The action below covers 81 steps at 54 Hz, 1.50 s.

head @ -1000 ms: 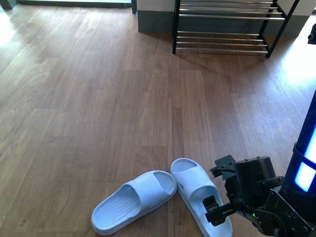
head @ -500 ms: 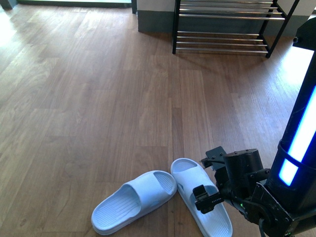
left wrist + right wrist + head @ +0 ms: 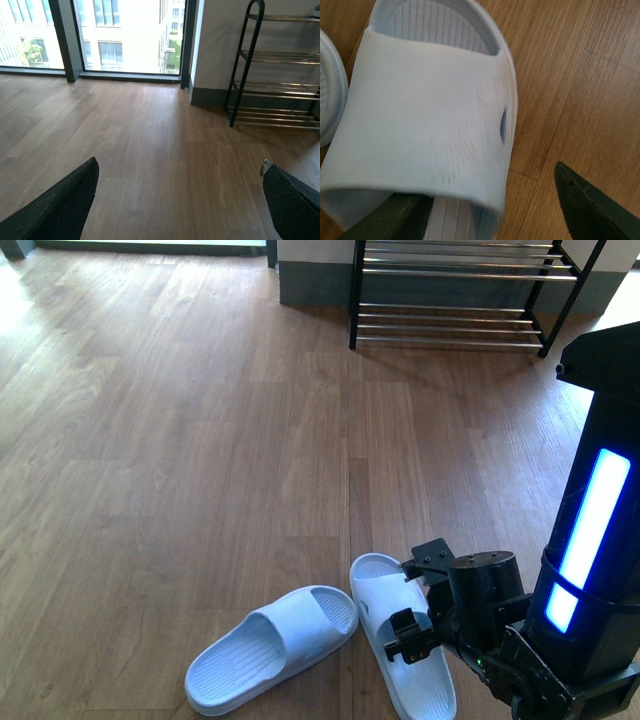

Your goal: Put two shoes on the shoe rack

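Two pale blue slides lie on the wooden floor close in front. The left slide (image 3: 270, 645) lies at a slant. The right slide (image 3: 376, 585) sits under my right gripper (image 3: 408, 635), which is closing. In the right wrist view one finger (image 3: 395, 220) is tucked under the slide's strap (image 3: 420, 110) and the other finger (image 3: 590, 210) stands outside over the floor, with the gripper (image 3: 490, 215) straddling the strap's side edge. The shoe rack (image 3: 450, 273) stands at the far wall. My left gripper (image 3: 177, 200) hangs open over bare floor, facing the shoe rack (image 3: 285, 92).
The rim of the other slide (image 3: 330, 100) shows at the edge of the right wrist view. My right arm's column with a blue light (image 3: 590, 530) rises at the right. A tall window (image 3: 125, 35) and a grey skirting (image 3: 210, 96) line the far wall.
My right gripper has moved left and lower onto the right slide, and the slide has shifted slightly. The arm's lit column has swung leftward further into view.
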{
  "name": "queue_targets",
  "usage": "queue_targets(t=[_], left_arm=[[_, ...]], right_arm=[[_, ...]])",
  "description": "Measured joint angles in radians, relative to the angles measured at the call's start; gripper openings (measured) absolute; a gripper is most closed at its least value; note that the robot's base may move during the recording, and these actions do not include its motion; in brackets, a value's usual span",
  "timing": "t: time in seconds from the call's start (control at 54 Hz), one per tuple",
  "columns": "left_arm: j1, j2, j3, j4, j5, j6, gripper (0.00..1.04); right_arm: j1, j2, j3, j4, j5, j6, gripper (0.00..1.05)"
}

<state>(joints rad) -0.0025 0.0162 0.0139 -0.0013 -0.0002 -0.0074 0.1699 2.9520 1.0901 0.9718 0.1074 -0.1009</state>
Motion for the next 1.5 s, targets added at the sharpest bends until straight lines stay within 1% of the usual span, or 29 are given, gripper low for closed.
queue_targets(t=[0.056, 0.222, 0.241, 0.352, 0.944, 1.241, 1.278, 1.352, 1.5], left_arm=[[0.000, 0.000, 0.000, 0.000, 0.000, 0.000, 0.95], [0.000, 0.000, 0.000, 0.000, 0.000, 0.000, 0.95], [0.000, 0.000, 0.000, 0.000, 0.000, 0.000, 0.95], [0.000, 0.000, 0.000, 0.000, 0.000, 0.000, 0.95], [0.000, 0.000, 0.000, 0.000, 0.000, 0.000, 0.95], [0.000, 0.000, 0.000, 0.000, 0.000, 0.000, 0.95], [0.000, 0.000, 0.000, 0.000, 0.000, 0.000, 0.95], [0.000, 0.000, 0.000, 0.000, 0.000, 0.000, 0.95], [0.000, 0.000, 0.000, 0.000, 0.000, 0.000, 0.95]], right_arm=[[-0.001, 0.000, -0.006, 0.008, -0.001, 0.000, 0.60], [-0.023, -0.006, -0.026, 0.030, -0.013, -0.008, 0.27], [-0.027, -0.008, -0.030, 0.035, -0.020, -0.008, 0.22], [-0.042, -0.021, -0.045, 0.037, -0.022, -0.018, 0.02], [-0.049, -0.021, -0.032, 0.055, -0.003, -0.020, 0.01], [-0.075, -0.034, -0.043, 0.056, 0.013, -0.030, 0.01], [-0.080, -0.040, -0.066, 0.082, 0.009, -0.036, 0.01], [-0.079, -0.045, -0.086, 0.095, 0.005, -0.046, 0.01], [-0.068, -0.032, -0.063, 0.076, 0.018, -0.045, 0.01]])
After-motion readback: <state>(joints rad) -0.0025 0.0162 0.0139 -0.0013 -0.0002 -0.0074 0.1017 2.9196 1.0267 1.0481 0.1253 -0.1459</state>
